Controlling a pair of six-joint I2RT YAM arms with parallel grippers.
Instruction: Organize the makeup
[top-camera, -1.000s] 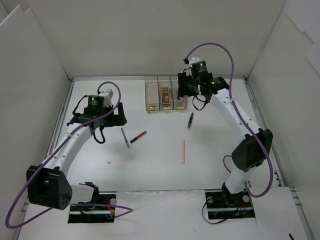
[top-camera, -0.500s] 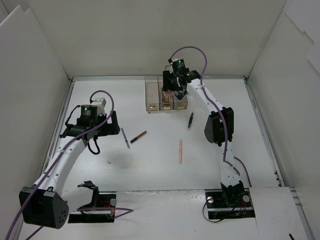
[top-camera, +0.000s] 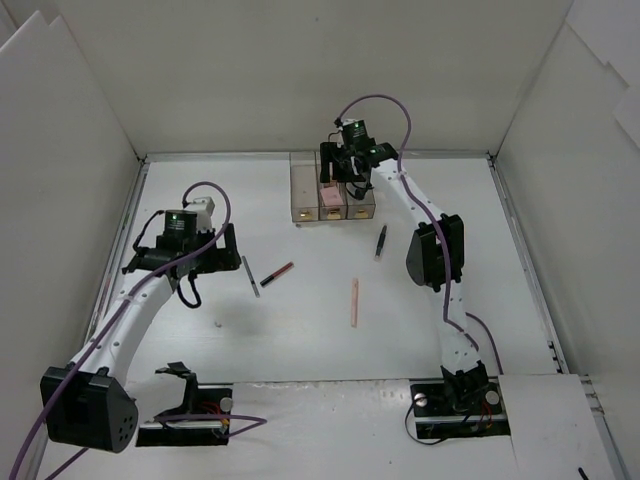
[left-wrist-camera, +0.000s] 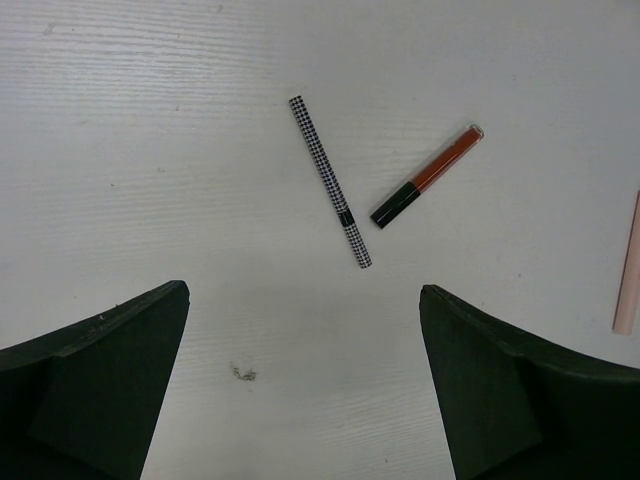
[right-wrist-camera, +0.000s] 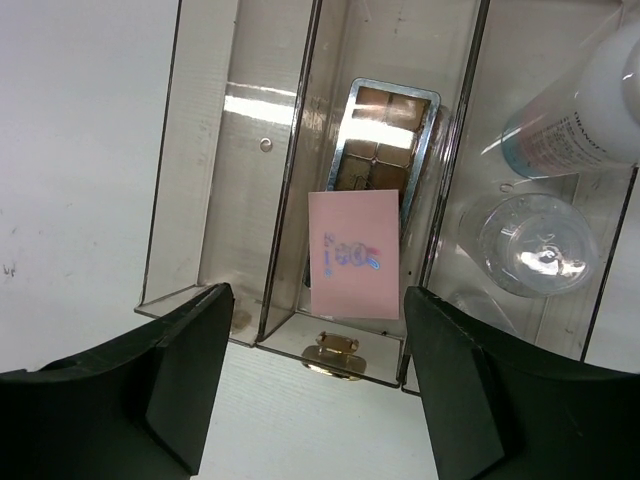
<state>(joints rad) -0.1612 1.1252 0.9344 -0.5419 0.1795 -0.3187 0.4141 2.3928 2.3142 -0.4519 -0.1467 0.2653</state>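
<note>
- Right end effector (right-wrist-camera: 317, 298): jaws now spread above the clear box (right-wrist-camera: 310, 100); the pink pad (right-wrist-camera: 354, 252) has dropped into its middle compartment, atop a palette (right-wrist-camera: 385, 130).
- Left end effector (left-wrist-camera: 305, 292): spread, empty, over the black pencil (left-wrist-camera: 330, 180) and red pencil (left-wrist-camera: 428, 175), well apart from the box; these are not yet sorted.

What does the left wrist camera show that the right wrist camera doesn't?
Only left wrist: a checkered pencil, a red pencil and a pink stick, loose. Only right wrist: the clear box holding a palette, pink pad and bottle. Both: the table, plus an open tool: left tool, right tool.
</note>
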